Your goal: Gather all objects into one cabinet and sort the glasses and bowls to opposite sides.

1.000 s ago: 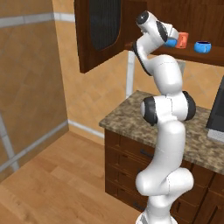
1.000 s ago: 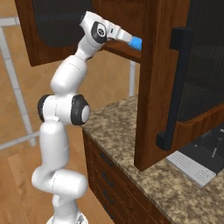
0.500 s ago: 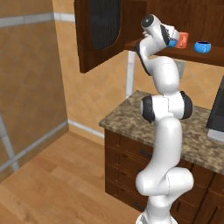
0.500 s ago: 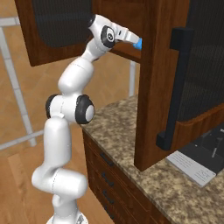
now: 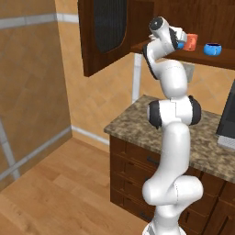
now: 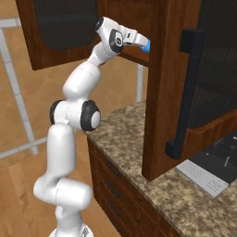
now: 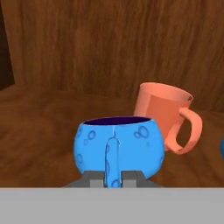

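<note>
Hand view puts a blue cup (image 7: 120, 148) right at the claw (image 7: 113, 178), its handle running down between the two grey finger tips (image 7: 93, 176), which sit close on either side of it. The claw is narrow and pinches that handle, though I cannot tell how firmly. The cup stands upright on the cabinet shelf (image 7: 39, 131), dark inside. Just beyond the claw and a little to its right is the orange mug (image 7: 162, 114), tilted, handle turned to the right, partly behind the blue cup; I cannot tell if the two touch. A sliver of another blue thing shows at the far right edge.

From the left base view the arm reaches up into the open cabinet (image 5: 110, 41), with the claw (image 5: 180, 42) at the shelf just beside the mug (image 5: 191, 41). A second blue cup (image 5: 212, 48) stands on the same shelf, past the mug from the claw and apart from it.

From the right base view the claw (image 6: 142, 43) carries the blue cup (image 6: 146, 45) at its tip, beside the edge of the near cabinet door (image 6: 176, 88). Below lies the speckled counter (image 6: 134, 139).
</note>
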You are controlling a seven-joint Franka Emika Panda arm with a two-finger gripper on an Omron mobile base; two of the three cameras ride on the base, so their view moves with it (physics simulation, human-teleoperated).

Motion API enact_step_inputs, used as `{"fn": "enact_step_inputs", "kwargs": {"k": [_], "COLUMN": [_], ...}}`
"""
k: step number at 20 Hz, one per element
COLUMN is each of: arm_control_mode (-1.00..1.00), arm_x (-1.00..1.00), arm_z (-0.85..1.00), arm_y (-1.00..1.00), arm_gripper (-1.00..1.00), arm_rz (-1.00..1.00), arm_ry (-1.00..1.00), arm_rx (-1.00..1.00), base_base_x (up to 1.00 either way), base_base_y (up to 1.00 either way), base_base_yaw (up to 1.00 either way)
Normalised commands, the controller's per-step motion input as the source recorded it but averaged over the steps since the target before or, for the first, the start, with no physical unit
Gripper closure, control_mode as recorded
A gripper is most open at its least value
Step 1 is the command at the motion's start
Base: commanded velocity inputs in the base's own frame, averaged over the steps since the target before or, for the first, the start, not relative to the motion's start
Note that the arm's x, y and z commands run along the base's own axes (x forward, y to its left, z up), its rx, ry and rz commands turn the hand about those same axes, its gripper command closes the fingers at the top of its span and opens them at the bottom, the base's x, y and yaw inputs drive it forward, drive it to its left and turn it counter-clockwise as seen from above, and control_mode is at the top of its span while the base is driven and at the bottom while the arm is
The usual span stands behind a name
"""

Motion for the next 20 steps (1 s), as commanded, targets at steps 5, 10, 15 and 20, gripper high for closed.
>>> {"fn": "enact_step_inputs", "kwargs": {"k": [5, 10, 15, 20], "arm_control_mode": [-1.0, -1.0, -1.0, -1.0], "arm_x": [0.0, -0.2, -0.46, -0.2], "arm_z": [-0.06, -0.46, -0.66, -0.59], "arm_y": [0.0, -0.13, -0.3, -0.02], "arm_gripper": [1.0, 1.0, 1.0, 1.0], "arm_rz": [0.0, 0.0, 0.01, 0.0], "arm_ry": [-0.03, -0.21, -0.23, -0.14], "arm_rx": [-0.05, -0.05, -0.01, 0.0], "base_base_x": [0.0, 0.0, 0.0, 0.0], "base_base_y": [0.0, 0.0, 0.0, 0.0], "base_base_yaw": [0.0, 0.0, 0.0, 0.0]}}
